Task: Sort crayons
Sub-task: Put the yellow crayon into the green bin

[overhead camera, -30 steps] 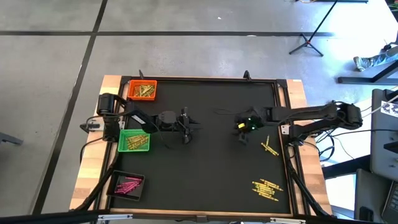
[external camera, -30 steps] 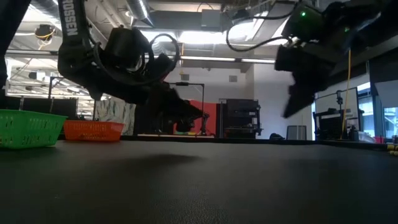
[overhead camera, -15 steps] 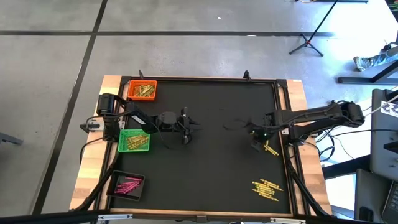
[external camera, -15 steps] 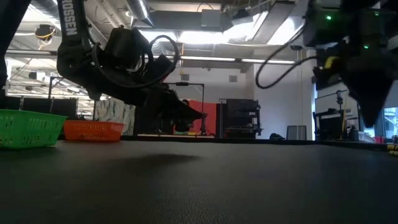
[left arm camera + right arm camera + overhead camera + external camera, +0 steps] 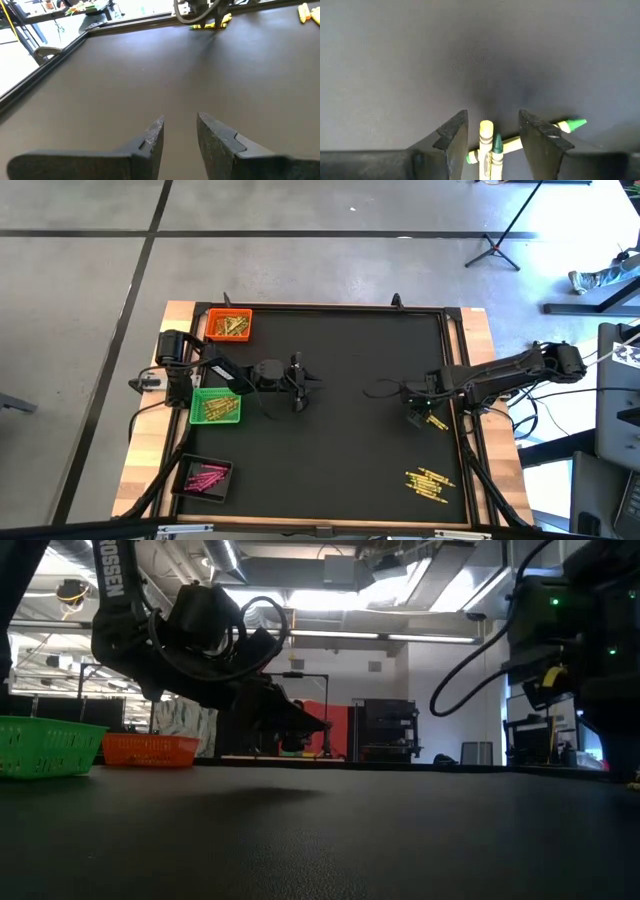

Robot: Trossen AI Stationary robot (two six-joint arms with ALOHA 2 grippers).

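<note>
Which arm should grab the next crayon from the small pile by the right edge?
Right. Its claw is open directly over those crayons, several between its fingers. The left claw hangs mid-table near the green tray.

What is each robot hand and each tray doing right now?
Right gripper: open, down over crayons on the mat.
Left gripper: open, empty, above the bare mat.
Orange tray: holds crayons.
Green tray: holds crayons.
Black tray: holds pink crayons.
Loose pile: lying on the mat, unsorted.
</note>
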